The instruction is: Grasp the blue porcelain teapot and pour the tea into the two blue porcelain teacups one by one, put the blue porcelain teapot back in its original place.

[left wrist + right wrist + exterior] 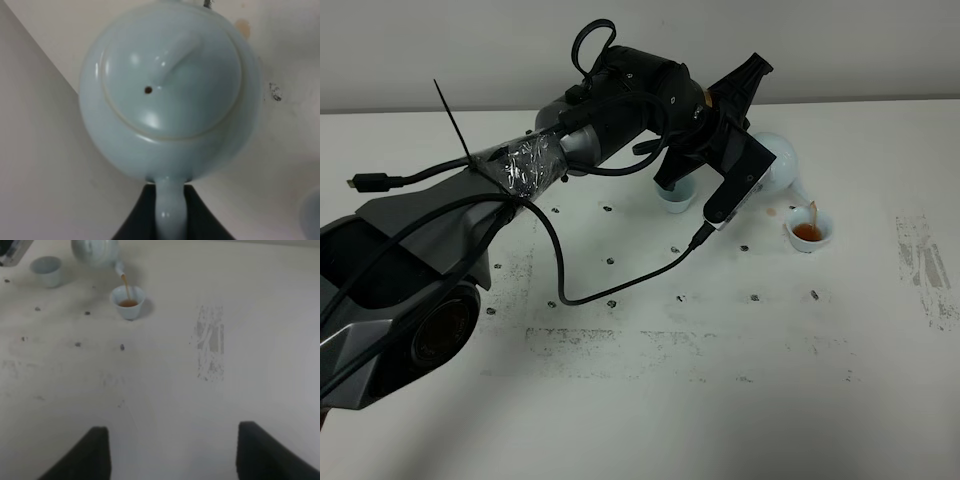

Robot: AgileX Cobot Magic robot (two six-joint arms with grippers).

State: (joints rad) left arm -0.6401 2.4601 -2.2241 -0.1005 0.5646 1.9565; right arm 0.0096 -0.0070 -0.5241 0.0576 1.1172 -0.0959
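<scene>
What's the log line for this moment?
phase: pouring | left tool: shut on teapot handle | teapot tilted, tea streaming into teacup | other teacup: no tea visible | right tool: open, empty

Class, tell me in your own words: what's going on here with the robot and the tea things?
The left gripper is shut on the handle of the teapot and holds it tilted above the table. A thin stream of tea runs from the spout into one cup, which holds some brown tea. The other cup stands beside the arm and looks empty. The right gripper hangs open above the table, holding nothing.
</scene>
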